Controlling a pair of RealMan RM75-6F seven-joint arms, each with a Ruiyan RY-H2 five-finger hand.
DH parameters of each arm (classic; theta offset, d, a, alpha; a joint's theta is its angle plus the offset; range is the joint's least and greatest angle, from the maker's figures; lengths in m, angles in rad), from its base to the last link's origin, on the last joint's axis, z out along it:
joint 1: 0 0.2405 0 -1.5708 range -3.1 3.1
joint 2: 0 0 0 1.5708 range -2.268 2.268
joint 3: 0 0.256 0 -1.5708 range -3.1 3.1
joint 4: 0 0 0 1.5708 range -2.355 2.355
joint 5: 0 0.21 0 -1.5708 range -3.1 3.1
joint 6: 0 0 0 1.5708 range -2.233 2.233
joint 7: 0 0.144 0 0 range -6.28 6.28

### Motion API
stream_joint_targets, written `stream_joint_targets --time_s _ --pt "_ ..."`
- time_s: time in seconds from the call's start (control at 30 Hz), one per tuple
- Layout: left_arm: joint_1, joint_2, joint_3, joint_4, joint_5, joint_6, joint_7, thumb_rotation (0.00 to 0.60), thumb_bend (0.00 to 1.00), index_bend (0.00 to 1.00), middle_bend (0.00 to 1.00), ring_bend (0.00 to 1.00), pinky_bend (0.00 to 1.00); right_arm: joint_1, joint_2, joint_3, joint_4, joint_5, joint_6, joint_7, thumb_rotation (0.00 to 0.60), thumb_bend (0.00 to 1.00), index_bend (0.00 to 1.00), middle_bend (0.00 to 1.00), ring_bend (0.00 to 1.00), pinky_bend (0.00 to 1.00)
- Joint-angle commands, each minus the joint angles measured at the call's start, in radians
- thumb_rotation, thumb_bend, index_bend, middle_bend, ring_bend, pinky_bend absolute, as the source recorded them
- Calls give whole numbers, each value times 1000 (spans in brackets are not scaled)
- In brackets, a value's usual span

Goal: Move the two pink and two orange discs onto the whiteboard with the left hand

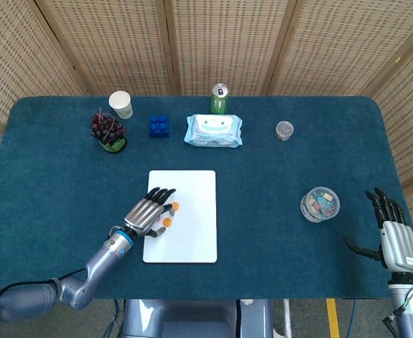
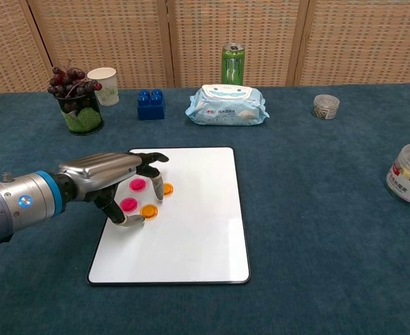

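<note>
From the head view, the left hand (image 1: 147, 211) is seen spread, holding nothing, over the whiteboard (image 1: 190, 222) at its 9 o'clock edge; the right hand (image 1: 392, 232) is likewise splayed, a clear tub (image 1: 319, 203) of colourful bits at its 10 o'clock. From the chest view, two pink discs (image 2: 128, 204) and two orange discs (image 2: 149, 210) are seen lying on the whiteboard, beside the fingers (image 2: 152, 158).

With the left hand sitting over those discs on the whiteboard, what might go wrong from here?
1. The left hand arches over the two pink discs and the nearer orange disc; pulling away carelessly may drag one off the white rectangular whiteboard.
2. The discs cluster close together, so a nudge to one could push the farther orange disc.
</note>
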Motion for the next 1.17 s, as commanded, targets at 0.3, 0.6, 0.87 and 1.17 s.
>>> stream_joint_targets --time_s 0.3,0.6,0.87,1.17 --pt "33 96 5 -107 120 96 -125 600 288 13 0 0 0 0 0 0 2 -2 1 -1 600 234 0 0 0 0" --pt "129 246 42 -189 200 264 -120 600 45 0 0 0 0 -1 -3 -1 2 -5 6 -8 600 234 0 0 0 0" --pt "308 341 72 -188 174 510 -30 600 9 0 0 0 0 -2 -6 0 1 -6 13 -22 600 234 0 0 0 0" --pt "470 389 53 -181 130 702 -86 600 17 0 0 0 0 -6 -14 0 3 -13 30 -37 600 234 0 0 0 0"
